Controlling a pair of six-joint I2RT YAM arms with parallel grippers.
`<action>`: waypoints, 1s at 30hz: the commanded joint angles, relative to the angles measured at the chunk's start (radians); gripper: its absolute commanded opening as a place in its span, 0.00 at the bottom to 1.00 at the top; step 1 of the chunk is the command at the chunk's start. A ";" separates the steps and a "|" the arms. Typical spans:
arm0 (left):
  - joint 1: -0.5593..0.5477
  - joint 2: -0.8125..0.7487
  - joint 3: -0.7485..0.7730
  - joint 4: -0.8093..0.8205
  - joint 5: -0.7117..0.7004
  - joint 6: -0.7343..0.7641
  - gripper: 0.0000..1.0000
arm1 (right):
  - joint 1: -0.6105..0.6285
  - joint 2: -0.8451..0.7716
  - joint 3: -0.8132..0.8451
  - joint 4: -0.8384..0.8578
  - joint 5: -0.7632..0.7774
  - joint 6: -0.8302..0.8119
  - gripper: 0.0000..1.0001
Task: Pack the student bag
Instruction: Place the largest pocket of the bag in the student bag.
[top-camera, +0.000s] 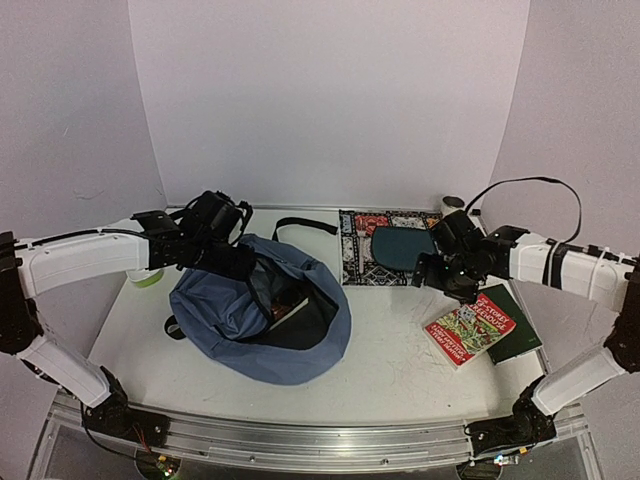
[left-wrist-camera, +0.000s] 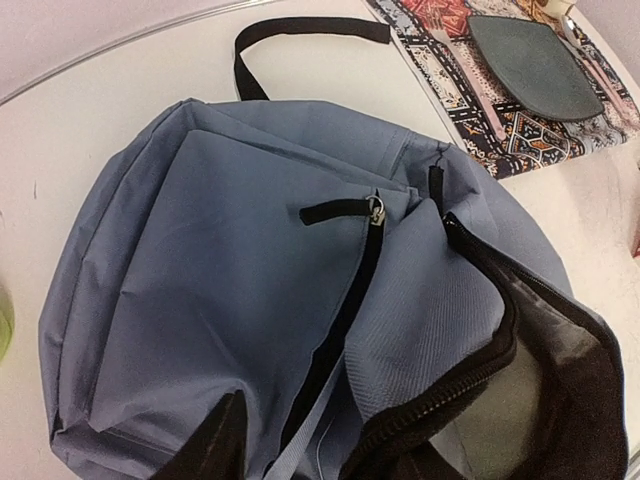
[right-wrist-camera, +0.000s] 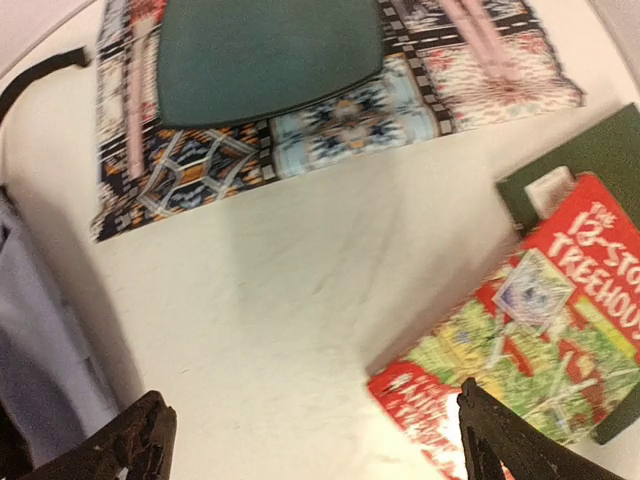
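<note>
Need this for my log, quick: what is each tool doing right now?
Left tool: at the opening of the blue backpack; open or gripping cannot be told.
Right tool: open, holding nothing.

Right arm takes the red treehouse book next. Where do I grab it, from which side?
Probably the left end, coming from the bag side. The red book lies flat, its right part resting on the green book; only that end juts clear, giving the fingers a thin edge to pinch.

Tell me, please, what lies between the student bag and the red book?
Nothing lies there. Only bare white table separates the student bag from the red book, as the top view shows.
</note>
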 joint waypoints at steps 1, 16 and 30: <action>0.009 -0.093 -0.011 0.037 0.007 -0.014 0.52 | -0.146 -0.069 -0.037 -0.100 0.075 -0.086 0.98; 0.036 -0.195 -0.043 0.031 0.003 -0.018 0.84 | -0.594 0.197 0.110 -0.041 0.045 -0.292 0.98; 0.046 -0.227 -0.035 0.017 0.006 -0.021 0.90 | -0.759 0.429 0.167 0.015 -0.106 -0.335 0.98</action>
